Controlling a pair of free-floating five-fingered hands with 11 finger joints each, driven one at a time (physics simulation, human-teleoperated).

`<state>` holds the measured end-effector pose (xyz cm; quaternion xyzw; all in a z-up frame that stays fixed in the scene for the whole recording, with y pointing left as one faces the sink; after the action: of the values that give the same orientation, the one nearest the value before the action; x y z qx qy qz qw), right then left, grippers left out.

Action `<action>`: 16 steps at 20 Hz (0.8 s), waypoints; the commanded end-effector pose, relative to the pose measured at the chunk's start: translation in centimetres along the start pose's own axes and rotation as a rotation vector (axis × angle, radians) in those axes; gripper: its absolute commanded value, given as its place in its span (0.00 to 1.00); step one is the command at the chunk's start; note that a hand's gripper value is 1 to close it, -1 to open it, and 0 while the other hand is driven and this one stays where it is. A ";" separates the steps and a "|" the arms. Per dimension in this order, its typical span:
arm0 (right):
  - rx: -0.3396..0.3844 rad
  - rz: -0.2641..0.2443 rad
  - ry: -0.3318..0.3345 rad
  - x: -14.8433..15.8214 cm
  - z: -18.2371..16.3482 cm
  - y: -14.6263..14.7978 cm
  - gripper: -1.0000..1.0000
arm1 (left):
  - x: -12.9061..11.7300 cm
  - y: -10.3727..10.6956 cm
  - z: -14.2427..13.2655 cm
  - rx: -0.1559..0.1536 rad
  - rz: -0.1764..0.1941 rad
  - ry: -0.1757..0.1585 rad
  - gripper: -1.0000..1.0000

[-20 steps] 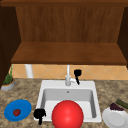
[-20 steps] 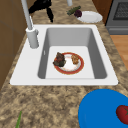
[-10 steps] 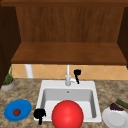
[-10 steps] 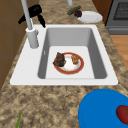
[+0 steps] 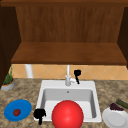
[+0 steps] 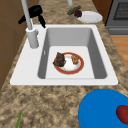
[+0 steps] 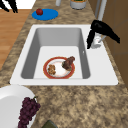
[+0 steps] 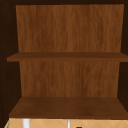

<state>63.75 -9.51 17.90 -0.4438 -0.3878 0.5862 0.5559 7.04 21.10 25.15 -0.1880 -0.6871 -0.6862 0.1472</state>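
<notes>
The right hand (image 5: 77, 74) hovers at the faucet (image 5: 67, 76), at 3 o'clock of it, fingers relaxed and pointing down, gripping nothing. The left hand (image 5: 39, 114) hangs idle at the sink's (image 5: 93, 100) front-left corner, fingers loosely drooping. The faucet looks untouched.

A red-rimmed plate (image 6: 68, 63) in a white sink (image 6: 23, 67), a blue plate (image 5: 18, 110), speckled brown counter (image 6: 47, 105).

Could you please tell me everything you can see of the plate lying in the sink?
The plate is round, white in the middle with a red rim, and lies flat on the floor of the sink, about in its middle. It carries a dark brown lump and a smaller tan piece. No robot hand touches it.
</notes>
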 end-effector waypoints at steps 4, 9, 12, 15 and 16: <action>0.150 0.019 0.003 1.0 -0.8 -0.3 0.00 | 0.0 0.0 0.0 0.000 0.000 0.000 0.50; 0.109 0.048 0.055 2.3 -3.0 1.6 1.00 | 0.0 0.0 0.0 0.000 0.000 0.000 0.50; 0.020 0.058 0.107 3.0 -3.1 2.6 1.00 | 0.0 0.0 0.0 0.000 0.000 0.000 0.50; -0.033 0.082 0.147 2.0 -2.0 3.5 1.00 | 0.0 0.0 0.0 0.000 0.000 0.000 0.50; -0.043 0.088 0.138 1.5 -1.8 3.6 1.00 | 0.0 0.0 0.0 0.000 0.000 0.000 0.50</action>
<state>65.53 -7.97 16.88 -0.5076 -0.3395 0.5807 0.5383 7.04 21.10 25.15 -0.1880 -0.6871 -0.6862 0.1472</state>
